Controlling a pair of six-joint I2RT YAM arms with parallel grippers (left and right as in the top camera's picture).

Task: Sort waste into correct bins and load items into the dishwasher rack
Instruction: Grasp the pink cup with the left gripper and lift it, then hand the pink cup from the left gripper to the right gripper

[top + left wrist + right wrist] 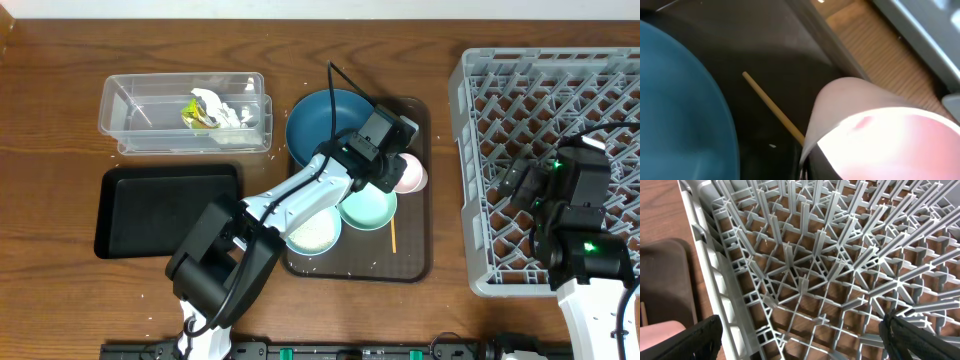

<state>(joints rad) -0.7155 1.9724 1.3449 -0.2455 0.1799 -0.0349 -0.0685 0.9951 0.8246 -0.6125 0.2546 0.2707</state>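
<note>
My left gripper [385, 172] reaches over the brown serving tray and is shut on the rim of the pinkish-white cup [412, 172], which fills the lower right of the left wrist view [880, 135]. One finger [812, 167] shows at the cup wall. The dark blue plate [320, 120] [680, 110], the mint-green bowl [368, 208], the pale white-blue bowl [313, 232] and the wooden chopstick [393, 236] [772, 107] lie on that tray. My right gripper [520, 185] [800, 335] hangs open and empty over the grey dishwasher rack [500, 80] [805, 275].
The clear tub [130, 110] at the back left holds crumpled tissue [235, 112] and the yellow-green wrapper [195, 115]. The black tray [165, 210] lies in front of it. The brown serving tray [410, 255] sits between the bins and the rack.
</note>
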